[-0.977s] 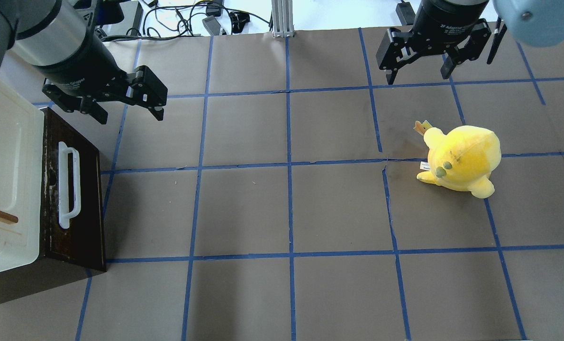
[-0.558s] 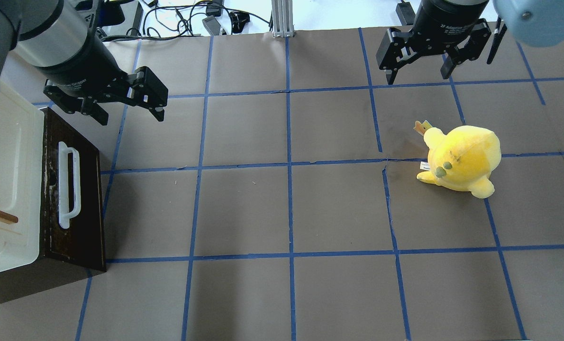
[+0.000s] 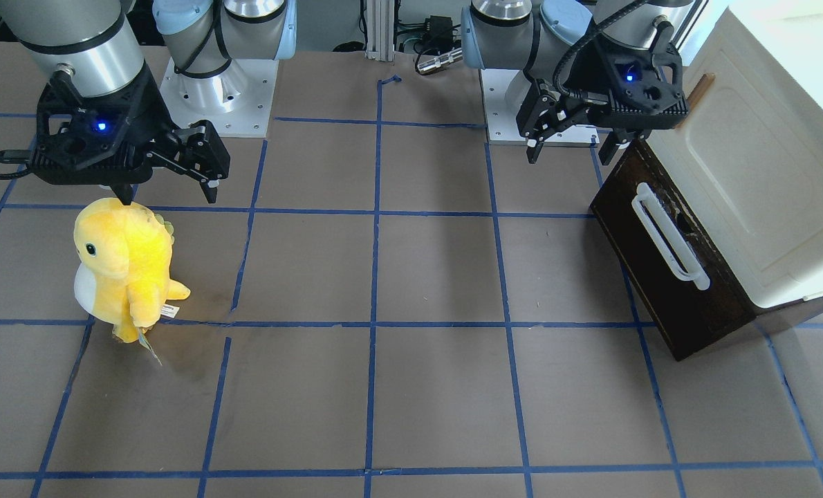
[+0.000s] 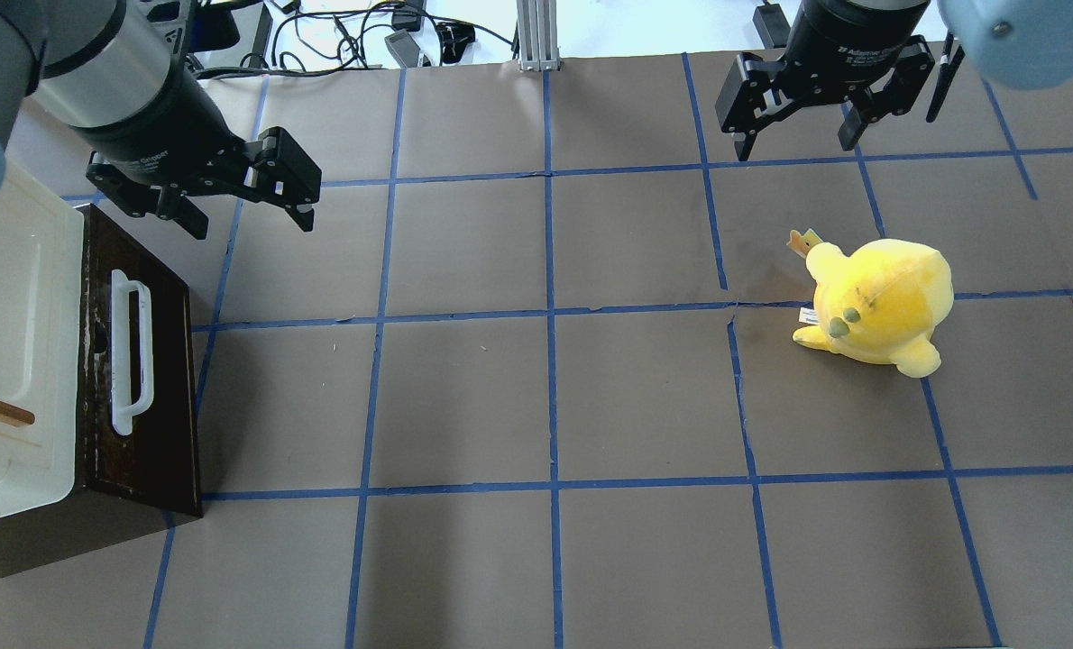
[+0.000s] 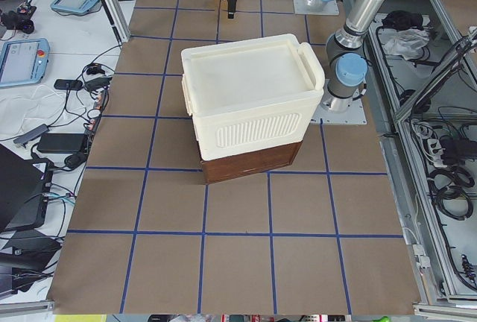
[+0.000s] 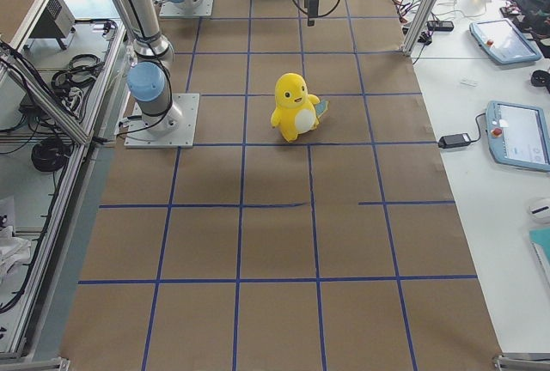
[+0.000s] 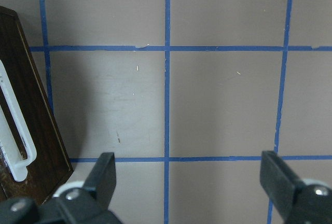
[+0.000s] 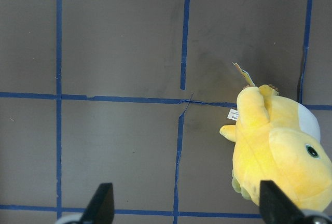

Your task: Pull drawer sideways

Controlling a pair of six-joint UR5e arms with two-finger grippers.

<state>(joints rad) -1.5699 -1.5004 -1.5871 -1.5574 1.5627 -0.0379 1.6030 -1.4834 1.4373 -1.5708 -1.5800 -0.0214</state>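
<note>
Two robot arms work at a brown paper-covered counter [image 3: 439, 401] marked into squares with blue tape. Nearest the front camera, the counter is bare. Further in, on the robot's right, a yellow plush toy with a white belly [image 3: 124, 263] stands upright. Level with it, at the robot's left edge, sits a cream plastic cabinet [image 3: 750, 187]. Along its inner side is the wide drawer with a dark brown wooden front [image 3: 650, 277], which carries a long white bar handle [image 3: 669, 238]. The drawer looks shut, though how flush it sits is hard to judge from these angles.

Beyond it, the left tool [image 4: 250, 223] hangs above the counter just beside the drawer's far corner. Its jaws are spread wide and hold nothing, touching neither wood nor handle. Across the counter, the right tool [image 4: 796, 149] hovers beyond the plush, also wide and empty.

This reads as the approach step, with no grasp yet made. The next move likely calls for the left tool to travel along the drawer front to the handle's middle. It would then descend so its fingers straddle the bar, close firmly, and draw straight away from the cabinet toward the counter's centre.
</note>
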